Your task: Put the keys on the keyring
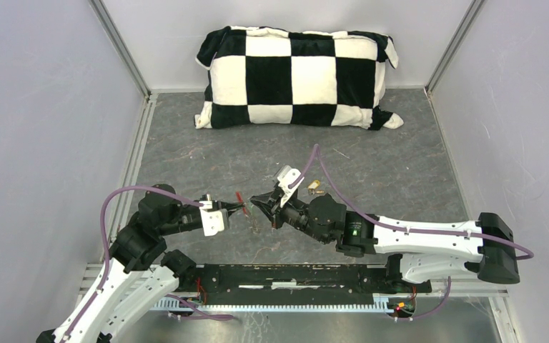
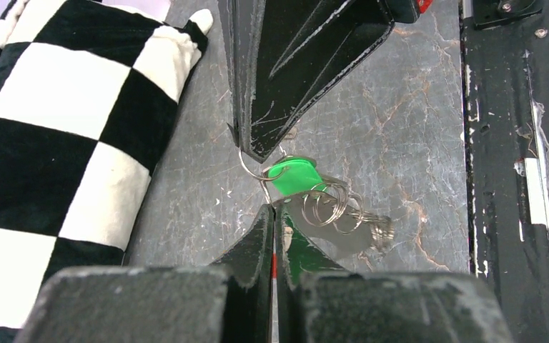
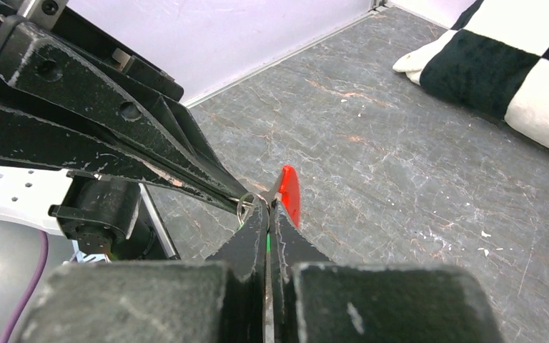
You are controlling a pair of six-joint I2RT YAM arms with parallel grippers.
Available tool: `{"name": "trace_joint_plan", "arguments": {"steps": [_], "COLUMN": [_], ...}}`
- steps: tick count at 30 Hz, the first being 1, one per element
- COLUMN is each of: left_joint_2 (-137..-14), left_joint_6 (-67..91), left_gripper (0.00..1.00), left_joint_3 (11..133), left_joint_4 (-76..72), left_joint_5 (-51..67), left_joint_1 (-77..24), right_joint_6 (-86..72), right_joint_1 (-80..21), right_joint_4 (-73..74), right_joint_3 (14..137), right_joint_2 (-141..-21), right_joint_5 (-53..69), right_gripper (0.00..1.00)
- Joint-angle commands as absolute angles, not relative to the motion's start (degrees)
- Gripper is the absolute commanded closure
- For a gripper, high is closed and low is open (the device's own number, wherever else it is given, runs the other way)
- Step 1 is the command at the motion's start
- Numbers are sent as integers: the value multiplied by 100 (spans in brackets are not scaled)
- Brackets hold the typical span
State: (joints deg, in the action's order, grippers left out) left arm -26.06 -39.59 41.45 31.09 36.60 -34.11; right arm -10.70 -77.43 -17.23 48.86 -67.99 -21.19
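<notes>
Our left claw (image 2: 273, 209) clamps the thin silver keyring (image 2: 327, 204) by its red tag (image 3: 289, 193); our closed right claw (image 3: 266, 207) apparently pinches the thin silver ring there. The brass key (image 1: 315, 187) lies unthreaded on the counter (image 1: 400, 157) beyond it.

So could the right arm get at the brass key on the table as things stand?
Probably not yet. The brass key lies uncovered and close by, but the right gripper is shut on the keyring, so it would have to let go first.
</notes>
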Motion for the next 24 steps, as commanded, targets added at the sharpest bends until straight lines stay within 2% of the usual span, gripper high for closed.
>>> {"name": "trace_joint_plan", "arguments": {"steps": [1, 24], "left_joint_2": [-2529, -2591], "left_joint_6": [-4148, -4025], "left_gripper": [98, 98], "left_joint_3": [4204, 4257], "left_joint_4": [2539, 2350], "left_joint_5": [4003, 4047], "left_joint_1": [-3441, -3438], "right_joint_6": [-1048, -1098], "right_joint_1": [-7673, -7664], "right_joint_4": [-1712, -1905], "right_joint_3": [4721, 4475], "right_joint_2": [-6655, -6520], "right_joint_5": [-2503, -2392], "right_gripper": [100, 100]}}
